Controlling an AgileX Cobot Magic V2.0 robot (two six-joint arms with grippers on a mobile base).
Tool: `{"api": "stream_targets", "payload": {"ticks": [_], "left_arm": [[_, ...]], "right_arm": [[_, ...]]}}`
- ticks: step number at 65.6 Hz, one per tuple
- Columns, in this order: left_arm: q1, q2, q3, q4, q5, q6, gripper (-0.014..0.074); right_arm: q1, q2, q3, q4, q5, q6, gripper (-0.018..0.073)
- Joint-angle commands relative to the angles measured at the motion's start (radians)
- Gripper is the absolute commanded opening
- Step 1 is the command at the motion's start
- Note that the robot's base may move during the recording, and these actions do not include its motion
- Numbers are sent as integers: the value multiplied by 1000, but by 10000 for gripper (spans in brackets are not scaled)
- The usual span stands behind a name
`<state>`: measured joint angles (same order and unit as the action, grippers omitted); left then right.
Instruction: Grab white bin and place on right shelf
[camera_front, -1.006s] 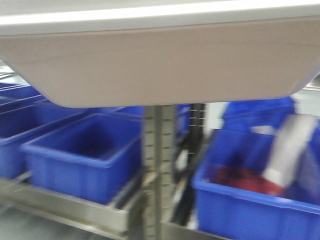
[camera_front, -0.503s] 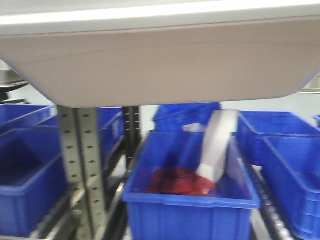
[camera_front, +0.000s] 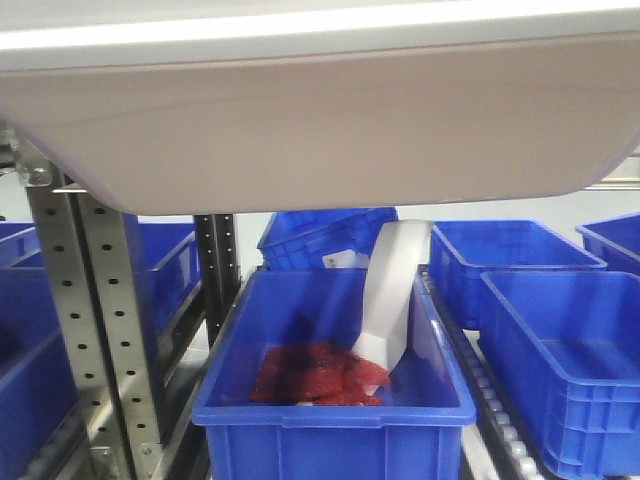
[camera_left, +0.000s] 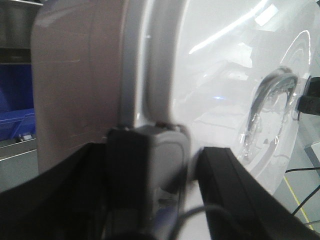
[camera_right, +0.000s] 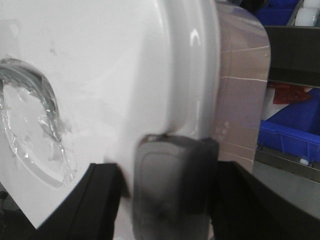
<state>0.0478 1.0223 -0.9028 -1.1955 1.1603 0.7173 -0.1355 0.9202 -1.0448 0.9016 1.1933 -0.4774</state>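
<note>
Milky pinkish-white tote: white bin (camera_front: 300, 130) fills top of front view, held aloft, lid uppermost.

Change over last second: perforated upright (camera_front: 90, 330) slides from centre to left; blue crate with red contents (camera_front: 335, 400) moves from right to centre. Bin stays fixed in frame. Judgement: rig swinging rightward, load in transit toward right shelf, which is not clearly in view.

Left gripper (camera_left: 170, 170) and right gripper (camera_right: 170, 190) each clamped on bin's lid edge, grey pads pressed tight.

Lid glossy, recessed handle (camera_right: 30, 125) under crinkled film; walls matte, translucent.

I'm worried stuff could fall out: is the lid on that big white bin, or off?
On. Both wrist views show the glossy white lid sitting flush over the rim of the bin.
</note>
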Motion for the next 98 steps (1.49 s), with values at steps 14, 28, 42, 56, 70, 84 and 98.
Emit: {"api": "stream_targets", "payload": {"ticks": [14,28,42,56,70,84,98], "left_arm": [[-23,-17,-38,-177,144,0,248],[-23,-17,-38,-177,144,0,248],[-23,-17,-38,-177,144,0,248],[-23,-17,-38,-177,144,0,248],[-23,-17,-38,-177,144,0,248],[-23,-17,-38,-177,144,0,248],[-23,-17,-38,-177,144,0,248]], "right_arm": [[10,-12,-37,173,114,-13,428],[10,-12,-37,173,114,-13,428],[10,-12,-37,173,114,-13,428],[10,-12,-37,173,114,-13,428],[10,-12,-37,173,114,-13,428],[10,-12,-37,177,106,-13,428],[10,-12,-37,177,100,-13,428]]}}
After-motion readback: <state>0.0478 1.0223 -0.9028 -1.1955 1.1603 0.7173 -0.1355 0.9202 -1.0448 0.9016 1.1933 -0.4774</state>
